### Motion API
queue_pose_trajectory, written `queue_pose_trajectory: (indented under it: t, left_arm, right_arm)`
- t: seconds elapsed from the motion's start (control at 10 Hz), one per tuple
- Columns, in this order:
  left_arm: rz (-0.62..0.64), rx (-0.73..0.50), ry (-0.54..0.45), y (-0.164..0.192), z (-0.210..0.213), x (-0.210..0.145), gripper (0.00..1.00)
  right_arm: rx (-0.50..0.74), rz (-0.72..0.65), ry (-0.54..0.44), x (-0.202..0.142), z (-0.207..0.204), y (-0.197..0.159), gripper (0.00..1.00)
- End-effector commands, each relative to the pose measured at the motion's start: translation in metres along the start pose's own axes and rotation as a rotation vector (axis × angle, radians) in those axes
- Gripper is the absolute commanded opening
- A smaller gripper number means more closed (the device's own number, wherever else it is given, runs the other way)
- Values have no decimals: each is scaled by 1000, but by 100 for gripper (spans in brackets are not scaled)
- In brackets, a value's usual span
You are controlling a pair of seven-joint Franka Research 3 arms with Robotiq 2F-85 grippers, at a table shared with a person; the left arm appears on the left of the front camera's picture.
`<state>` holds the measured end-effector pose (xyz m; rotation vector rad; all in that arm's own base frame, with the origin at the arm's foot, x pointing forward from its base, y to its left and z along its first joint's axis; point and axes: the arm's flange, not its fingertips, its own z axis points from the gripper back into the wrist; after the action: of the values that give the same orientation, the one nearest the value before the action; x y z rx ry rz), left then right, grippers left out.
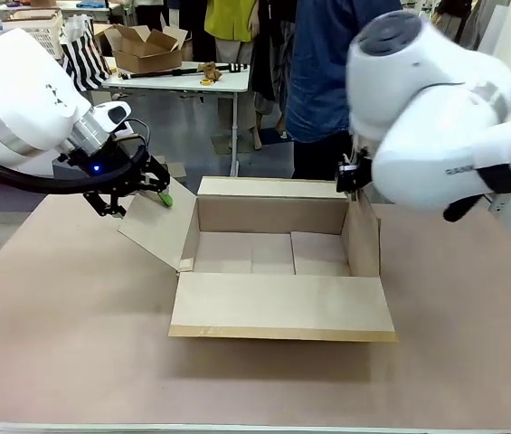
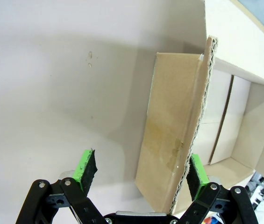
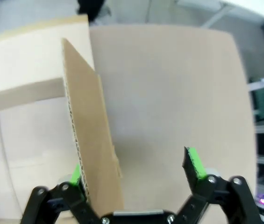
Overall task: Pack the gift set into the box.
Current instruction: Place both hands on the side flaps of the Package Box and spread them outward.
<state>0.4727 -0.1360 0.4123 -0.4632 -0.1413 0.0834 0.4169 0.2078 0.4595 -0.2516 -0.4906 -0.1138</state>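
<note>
Squarely in the middle of the brown table (image 1: 65, 298) sat the box (image 1: 273, 215), open at the top, its bare cardboard floor showing. Its near flap (image 1: 282, 306) lay folded flat toward 6 o'clock, and its far flap (image 1: 269, 187) was turned out toward 12 o'clock. The left flap (image 1: 157, 231) leaned outward toward 9 o'clock, while the right flap (image 1: 364, 237) stood almost upright. At the box's 10 o'clock the left gripper (image 1: 157, 192) hung at the top edge of the left flap. In the left wrist view its jaws stood wide apart with that flap's corrugated edge rising between them, just beside one green pad (image 2: 197, 175) and well apart from the other (image 2: 85, 170). The right gripper (image 3: 134, 170), at the box's 2 o'clock, was likewise spread open astride the right flap, which ran up close against one pad (image 3: 75, 175), the other pad (image 3: 195, 163) standing clear over the table. Neither pair of fingers was clamped on the cardboard. A person (image 1: 327, 72) in a blue top stood at 12 o'clock, just beyond the table.
</note>
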Motion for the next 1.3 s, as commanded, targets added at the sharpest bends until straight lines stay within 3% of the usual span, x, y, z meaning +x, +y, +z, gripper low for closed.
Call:
queue_pose_trajectory:
  t: [0.0,0.3,0.4,0.5,0.8,0.9,1.0,1.2]
  left_arm:
    - [9,20,-5,-3,0,-1,100]
    - [9,20,-5,-3,0,-1,100]
    - [9,20,-5,-3,0,-1,100]
    - [9,20,-5,-3,0,-1,100]
    - [9,20,-5,-3,0,-1,100]
    - [9,20,-5,-3,0,-1,100]
    - [9,20,-5,-3,0,-1,100]
    - [9,20,-5,-3,0,-1,100]
  right_arm:
    - [102,-41,28,-12,-9,-45,100]
    - [185,-182,0,-6,-31,-105,100]
    - [163,-165,17,-5,-42,-114,100]
    - [122,-167,9,-5,-25,-86,100]
    - [124,-175,8,-5,-33,-97,100]
    - [225,-153,74,-3,-47,-106,100]
    - [364,-46,168,2,-64,-114,100]
    - [474,-29,241,15,-84,-120,100]
